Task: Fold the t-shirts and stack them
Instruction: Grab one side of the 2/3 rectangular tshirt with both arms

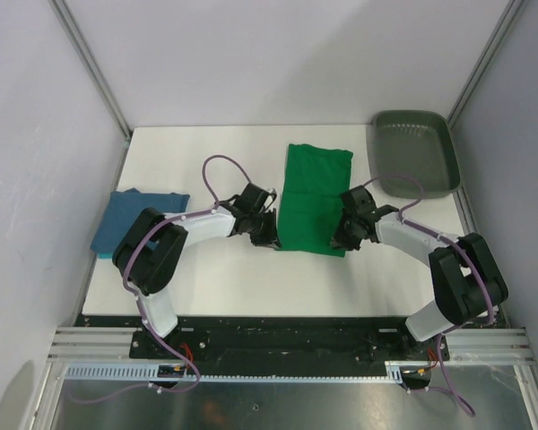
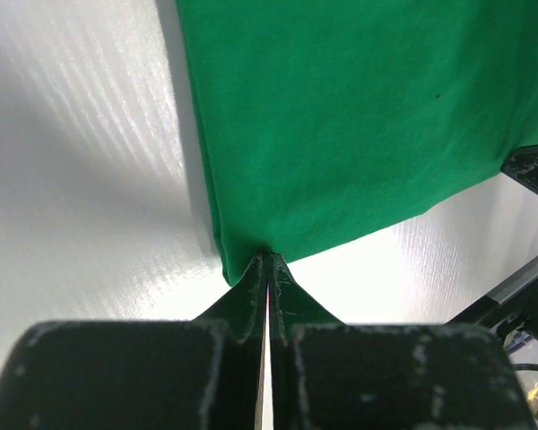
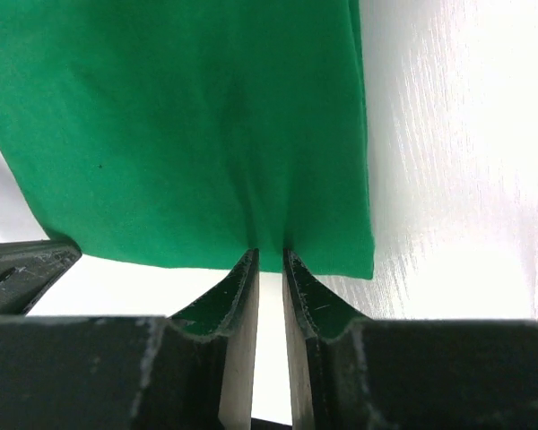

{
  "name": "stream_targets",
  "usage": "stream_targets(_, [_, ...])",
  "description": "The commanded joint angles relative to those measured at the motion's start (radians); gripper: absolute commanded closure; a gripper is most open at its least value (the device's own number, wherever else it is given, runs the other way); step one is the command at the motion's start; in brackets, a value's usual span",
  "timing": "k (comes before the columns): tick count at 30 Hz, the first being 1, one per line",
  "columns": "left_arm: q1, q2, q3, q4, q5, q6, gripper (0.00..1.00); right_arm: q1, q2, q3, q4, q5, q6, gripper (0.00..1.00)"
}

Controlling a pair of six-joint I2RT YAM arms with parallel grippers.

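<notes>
The emerald green t-shirt (image 1: 314, 197) lies folded into a long strip in the middle of the table. My left gripper (image 1: 267, 238) is shut on its near left corner, and the left wrist view shows the jaws (image 2: 267, 257) pinching the cloth (image 2: 359, 116). My right gripper (image 1: 342, 238) is at the near right corner. In the right wrist view its jaws (image 3: 270, 253) stand a narrow gap apart, with the puckered cloth (image 3: 179, 116) caught at their tips. The teal blue t-shirt (image 1: 139, 221) lies folded at the table's left edge, away from both grippers.
A dark grey-green plastic tray (image 1: 415, 152) stands at the back right corner. White walls and metal posts close in the table on three sides. The right gripper's finger (image 2: 531, 170) shows at the edge of the left wrist view.
</notes>
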Motion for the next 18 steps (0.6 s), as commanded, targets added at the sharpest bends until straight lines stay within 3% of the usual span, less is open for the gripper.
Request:
stream_targets(1, [0.000,-0.013,-0.021,0.028,-0.019,-0.020,1.00,-0.006,-0.063,-0.019,0.030,-0.005,0.014,0.79])
stream_targets(11, [-0.001,0.002,-0.029,0.029,-0.022,-0.016,1.00,-0.025,-0.106,-0.023,0.077,-0.043,0.036,0.78])
stream_targets(18, [-0.001,0.003,-0.030,0.029,-0.021,-0.014,1.00,-0.042,-0.014,-0.031,0.084,-0.035,0.022,0.79])
